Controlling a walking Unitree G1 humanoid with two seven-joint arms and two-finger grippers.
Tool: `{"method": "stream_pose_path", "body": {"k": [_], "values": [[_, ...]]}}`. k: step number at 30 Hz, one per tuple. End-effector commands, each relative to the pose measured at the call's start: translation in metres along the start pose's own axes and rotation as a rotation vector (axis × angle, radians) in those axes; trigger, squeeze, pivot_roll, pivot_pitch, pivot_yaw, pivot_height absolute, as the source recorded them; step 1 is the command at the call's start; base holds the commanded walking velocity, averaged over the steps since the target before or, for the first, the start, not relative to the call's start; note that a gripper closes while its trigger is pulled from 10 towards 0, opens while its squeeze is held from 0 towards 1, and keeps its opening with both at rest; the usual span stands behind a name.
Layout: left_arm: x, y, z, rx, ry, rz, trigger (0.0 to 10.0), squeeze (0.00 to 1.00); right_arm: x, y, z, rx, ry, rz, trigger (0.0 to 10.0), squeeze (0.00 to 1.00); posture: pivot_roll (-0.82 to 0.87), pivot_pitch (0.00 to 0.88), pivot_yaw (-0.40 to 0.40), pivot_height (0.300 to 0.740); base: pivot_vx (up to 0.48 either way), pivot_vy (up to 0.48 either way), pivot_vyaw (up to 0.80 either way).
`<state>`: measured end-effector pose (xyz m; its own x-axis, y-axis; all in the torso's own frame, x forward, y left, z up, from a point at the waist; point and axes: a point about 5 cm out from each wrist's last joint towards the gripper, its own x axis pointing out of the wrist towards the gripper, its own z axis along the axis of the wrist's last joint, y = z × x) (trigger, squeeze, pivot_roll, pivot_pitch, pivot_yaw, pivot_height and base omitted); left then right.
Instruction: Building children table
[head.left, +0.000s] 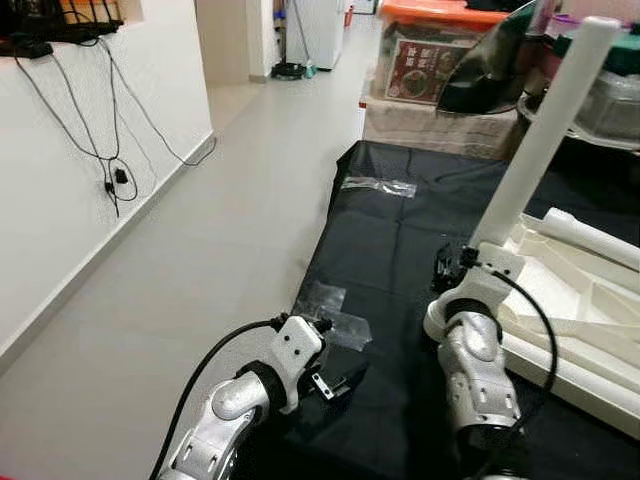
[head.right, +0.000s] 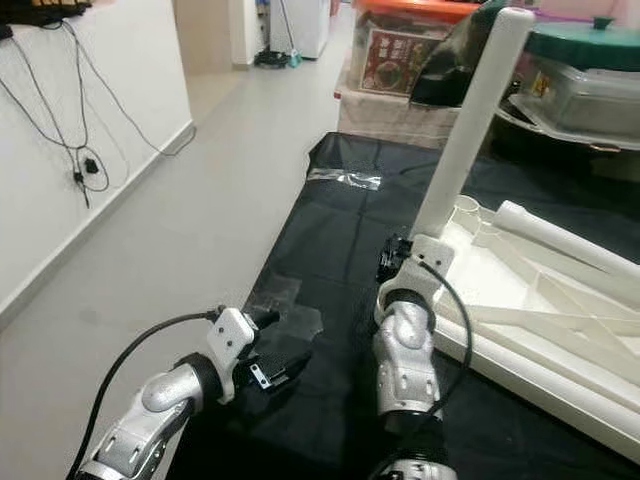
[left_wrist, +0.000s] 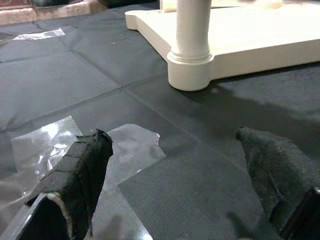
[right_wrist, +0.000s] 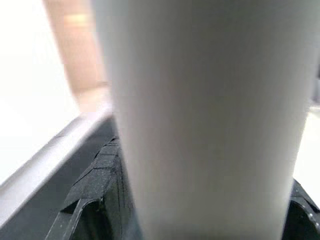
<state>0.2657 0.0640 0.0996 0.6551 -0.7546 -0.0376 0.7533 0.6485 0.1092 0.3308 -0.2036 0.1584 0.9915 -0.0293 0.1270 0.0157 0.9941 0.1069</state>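
Left eye view: black cloth (head.left: 400, 260) spread over a table, with the white tabletop (head.left: 580, 320) lying upside down on its right part, ribs showing. One white leg (head.left: 545, 130) stands in the corner socket nearest the cloth's middle, rising with a lean toward the far right. A second leg (head.left: 590, 238) lies loose across the underside, toward the far edge.

Right gripper (right_wrist: 200, 210) is at the base of the standing leg, just above the socket collar. Right wrist view: the leg's shaft fills the space between the two black fingers, one pad (right_wrist: 97, 185) against its side, so the fingers are clamped on the leg. The low grip looks meant to steady or press the leg into its seat. Whether it is fully seated I cannot tell; the lean suggests it may not be square.

Left gripper (left_wrist: 180, 175) hovers low over the near left part of the cloth, fingers spread and holding nothing. Clear tape patches (left_wrist: 85, 150) lie on the cloth beneath it, another strip (head.left: 380, 186) at the far edge; they appear to pin the cloth down. The left wrist view looks toward the socket collar (left_wrist: 190, 70), well apart from it.

Judgement: first leg being fitted; remaining legs not yet in place. Storage boxes (head.left: 430, 60) sit beyond the cloth's far edge.
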Motion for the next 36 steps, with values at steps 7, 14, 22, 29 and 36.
{"method": "stream_pose_path", "body": {"k": [7,14,22,29,36], "values": [[0.001,-0.002,-0.005,-0.007,0.014,-0.007,10.0,0.0,0.0,0.004,0.005,0.044,0.101,0.45,10.0,0.0,0.18,0.0,-0.071,0.74,0.0,0.0,0.0],[0.002,-0.002,-0.004,0.0,0.011,-0.008,10.0,0.0,-0.005,0.019,0.011,0.052,0.221,0.952,10.0,0.0,0.2,0.0,-0.082,0.74,0.0,0.0,0.0],[0.001,-0.002,-0.003,0.0,0.009,-0.006,10.0,0.0,0.0,0.037,0.004,0.022,0.295,1.136,0.0,0.0,0.21,0.0,-0.089,0.74,0.0,0.0,0.0],[0.001,-0.003,-0.003,-0.006,0.011,-0.007,10.0,0.0,0.018,0.028,0.0,-0.032,0.183,0.684,0.0,0.0,0.2,0.0,-0.082,0.74,0.0,0.0,0.0],[0.001,-0.002,-0.003,-0.01,0.011,-0.008,10.0,0.0,0.023,-0.005,-0.008,-0.009,0.188,0.067,0.0,0.0,0.19,0.0,-0.075,0.74,0.0,0.0,0.0]]}}
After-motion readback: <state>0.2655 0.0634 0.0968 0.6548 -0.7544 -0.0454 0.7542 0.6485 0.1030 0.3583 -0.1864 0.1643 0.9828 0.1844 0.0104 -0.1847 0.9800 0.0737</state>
